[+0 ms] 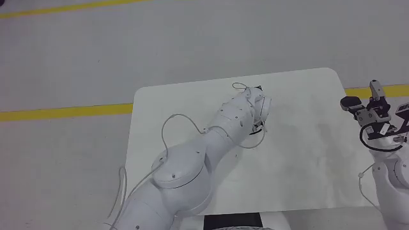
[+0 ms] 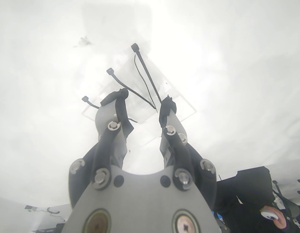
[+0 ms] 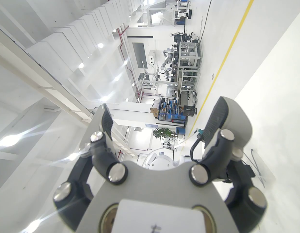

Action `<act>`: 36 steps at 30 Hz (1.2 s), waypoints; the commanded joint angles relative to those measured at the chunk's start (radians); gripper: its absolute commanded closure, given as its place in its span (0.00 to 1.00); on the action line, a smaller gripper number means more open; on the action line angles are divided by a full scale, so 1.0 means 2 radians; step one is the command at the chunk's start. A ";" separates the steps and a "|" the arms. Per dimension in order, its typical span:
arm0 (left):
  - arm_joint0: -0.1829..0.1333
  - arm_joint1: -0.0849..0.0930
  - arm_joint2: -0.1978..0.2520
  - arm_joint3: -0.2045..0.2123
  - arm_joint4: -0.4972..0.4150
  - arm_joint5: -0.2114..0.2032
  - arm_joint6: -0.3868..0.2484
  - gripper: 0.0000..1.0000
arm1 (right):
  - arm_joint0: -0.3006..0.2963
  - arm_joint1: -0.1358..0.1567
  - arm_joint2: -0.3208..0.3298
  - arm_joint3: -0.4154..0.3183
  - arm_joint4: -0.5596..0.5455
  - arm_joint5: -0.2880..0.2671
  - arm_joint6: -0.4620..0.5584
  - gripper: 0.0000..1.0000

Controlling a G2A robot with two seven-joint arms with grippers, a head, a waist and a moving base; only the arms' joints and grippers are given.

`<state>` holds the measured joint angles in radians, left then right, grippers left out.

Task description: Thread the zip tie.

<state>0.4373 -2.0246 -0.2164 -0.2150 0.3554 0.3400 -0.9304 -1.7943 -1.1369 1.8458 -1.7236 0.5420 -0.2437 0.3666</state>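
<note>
White glossy rounded shells are seen on the left arm (image 1: 192,166), with a thin grey cable (image 1: 163,134) looped alongside. The left gripper (image 2: 144,98) is built on a flat grey metal plate. Black link bars are pinned with silver screws (image 2: 113,125), and two brass-coloured screws are sunk in the base. Its fingers (image 2: 121,107) are wrapped in black padding, frayed at the tips. The right gripper (image 3: 162,105) is built alike: grey plate, black links, silver pins. Its fingers (image 3: 214,120) are faced with ribbed black pads on light grey shells. A white label (image 3: 159,217) is stuck on the base, and a black cable (image 3: 194,146) is run beside one finger. The right arm (image 1: 396,176) is shelled in white, dark at the wrist.
</note>
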 commanded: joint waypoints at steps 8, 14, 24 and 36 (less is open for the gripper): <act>0.002 0.000 0.002 0.004 -0.001 0.000 -0.001 0.72 | 0.000 0.000 0.000 0.000 0.000 0.000 0.000 0.00; 0.003 0.000 0.002 0.001 -0.001 0.000 -0.002 0.75 | 0.000 0.000 0.000 0.000 0.000 0.000 0.000 0.00; 0.006 0.000 0.004 0.000 -0.003 0.000 -0.002 0.75 | 0.000 0.000 0.000 0.000 0.000 0.000 0.000 0.00; 0.007 0.000 0.004 0.010 -0.009 0.000 0.007 0.78 | 0.000 0.000 0.000 0.000 0.000 0.000 0.000 0.00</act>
<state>0.4503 -2.0246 -0.2079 -0.1962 0.3384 0.3400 -0.9168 -1.7943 -1.1369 1.8458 -1.7236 0.5420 -0.2437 0.3666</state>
